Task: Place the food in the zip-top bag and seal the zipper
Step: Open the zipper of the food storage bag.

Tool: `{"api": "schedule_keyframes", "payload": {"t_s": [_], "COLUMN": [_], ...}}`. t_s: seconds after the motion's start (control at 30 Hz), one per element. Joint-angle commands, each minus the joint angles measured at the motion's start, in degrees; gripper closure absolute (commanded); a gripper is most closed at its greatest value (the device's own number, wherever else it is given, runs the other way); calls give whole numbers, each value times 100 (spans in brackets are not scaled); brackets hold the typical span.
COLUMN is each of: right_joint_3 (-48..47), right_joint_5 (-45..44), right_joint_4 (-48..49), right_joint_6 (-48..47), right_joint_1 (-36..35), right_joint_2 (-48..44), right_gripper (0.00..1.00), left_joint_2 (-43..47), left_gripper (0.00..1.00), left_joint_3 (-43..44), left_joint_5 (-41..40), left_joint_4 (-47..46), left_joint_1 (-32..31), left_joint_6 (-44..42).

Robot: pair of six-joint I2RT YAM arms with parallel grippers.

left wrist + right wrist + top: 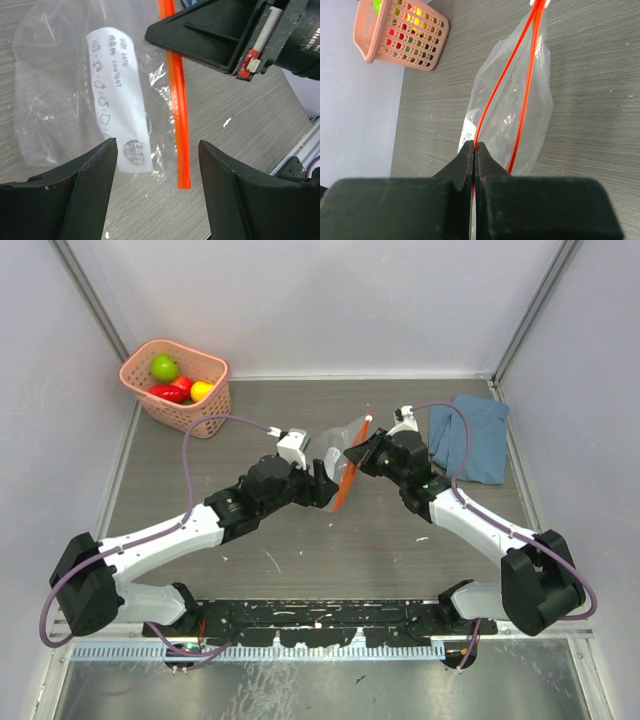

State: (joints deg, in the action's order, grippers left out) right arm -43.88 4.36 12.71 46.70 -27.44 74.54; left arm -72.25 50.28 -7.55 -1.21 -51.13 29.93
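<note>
Right wrist view alone shows the right hand pinching one lip of the zipper, with the zip-top bag mid table, mouth parted, while the left wrist view shows the left hand spread and empty, so any tug could slip that thin lip, and the food sits in the basket.

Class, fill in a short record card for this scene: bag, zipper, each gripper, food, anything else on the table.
bag: clear zip-top bag mid-table, no food seen inside
zipper: orange strips parted, mouth open
right gripper: shut on one zipper strip
left gripper: open, over the bag
food: in the pink basket, far left corner
other: blue cloth, far right
</note>
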Motion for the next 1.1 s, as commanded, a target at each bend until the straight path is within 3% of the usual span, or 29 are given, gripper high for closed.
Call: {"api": "schedule_keyframes", "payload": {"t_s": [0.0, 0.33, 0.73, 1.07], "right_joint_3": [-352, -376, -358, -376], "right_joint_5": [-233, -208, -181, -224], "right_joint_4": [-109, -111, -54, -79], "right_joint_6": [63, 250, 291, 353], "right_joint_1": [-117, -225, -271, -340], "right_joint_2": [-191, -100, 2, 78], "right_gripper": [99, 99, 99, 99], "left_joint_2": [-252, -888, -1319, -1789], "left_gripper": [33, 34, 51, 53], "left_joint_3": [508, 1004, 1288, 1698], "left_joint_5": [-200, -1678, -2577, -3736], "left_joint_4": [-410, -68, 25, 147], "left_joint_1": [-219, -738, -1034, -1488], "left_joint_6": [-369, -1067, -1615, -2352]}}
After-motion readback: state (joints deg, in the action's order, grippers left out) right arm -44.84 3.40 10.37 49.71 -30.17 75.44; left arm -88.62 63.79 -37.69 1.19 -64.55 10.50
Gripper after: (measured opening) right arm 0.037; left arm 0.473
